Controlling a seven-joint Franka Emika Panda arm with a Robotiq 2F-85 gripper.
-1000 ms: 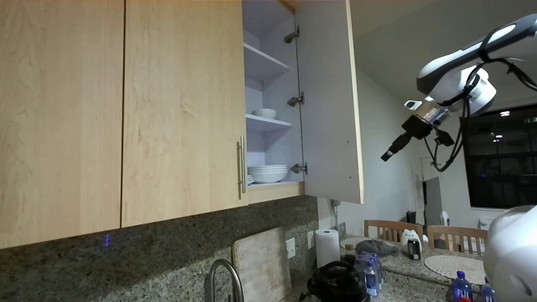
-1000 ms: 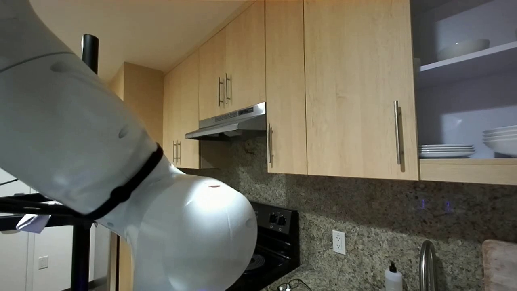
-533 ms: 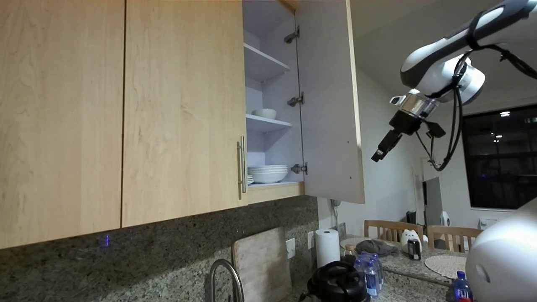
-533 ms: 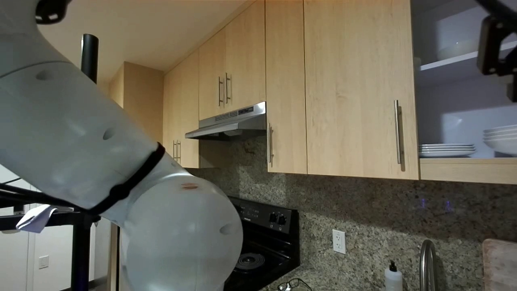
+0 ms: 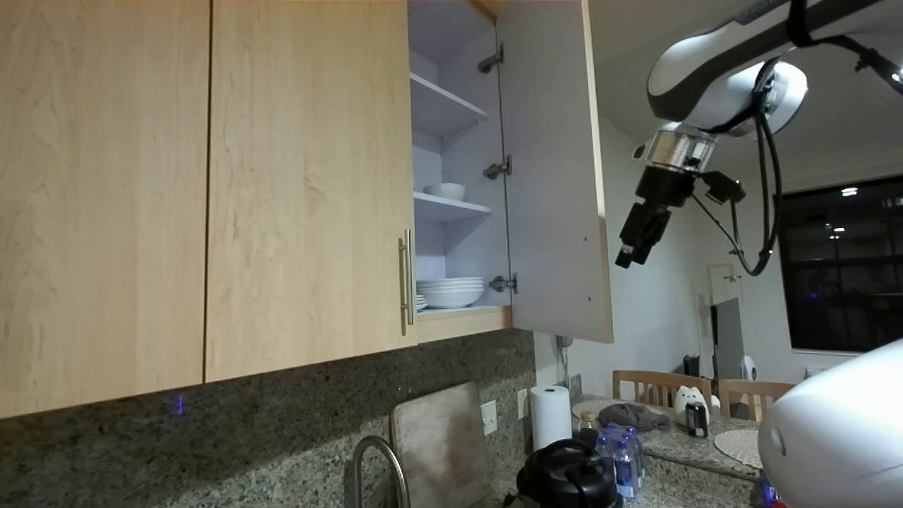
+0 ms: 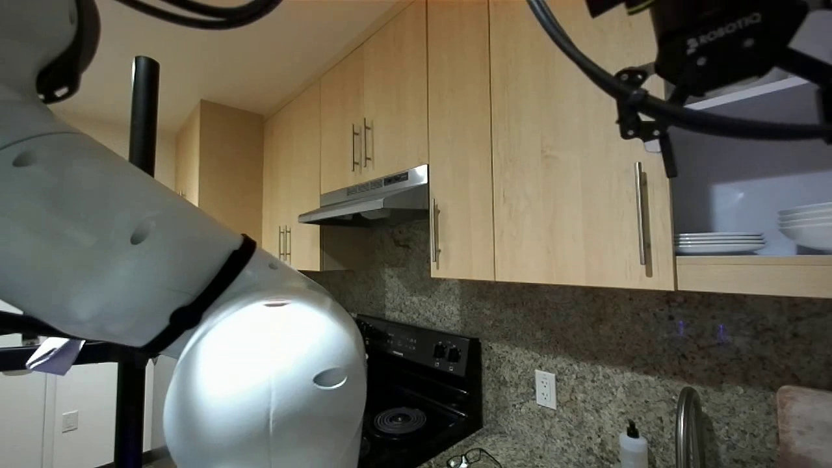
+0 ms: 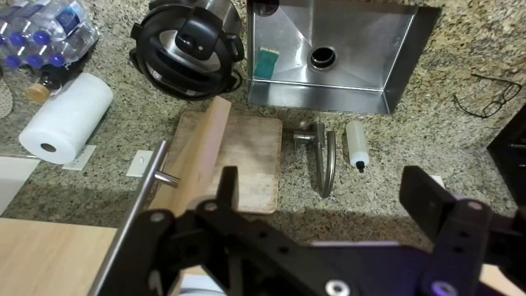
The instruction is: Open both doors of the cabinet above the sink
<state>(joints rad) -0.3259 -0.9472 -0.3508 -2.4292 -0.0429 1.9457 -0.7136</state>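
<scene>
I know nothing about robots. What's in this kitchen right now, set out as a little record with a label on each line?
Cabinet: light maple, white shelves inside
Open door: swung outward
Shut door: flat maple, with a vertical bar handle
Dishes: white bowl, plate stack, stack of deeper dishes
End effector: robot's grasping part, open, gripping nothing
Sink: stainless steel, green sponge inside
Counter: pressure cooker, paper towel roll
Task progress: one of two doors open

Glare on arm (image 6: 227, 325); shadowed backsplash (image 6: 585, 322)
</scene>
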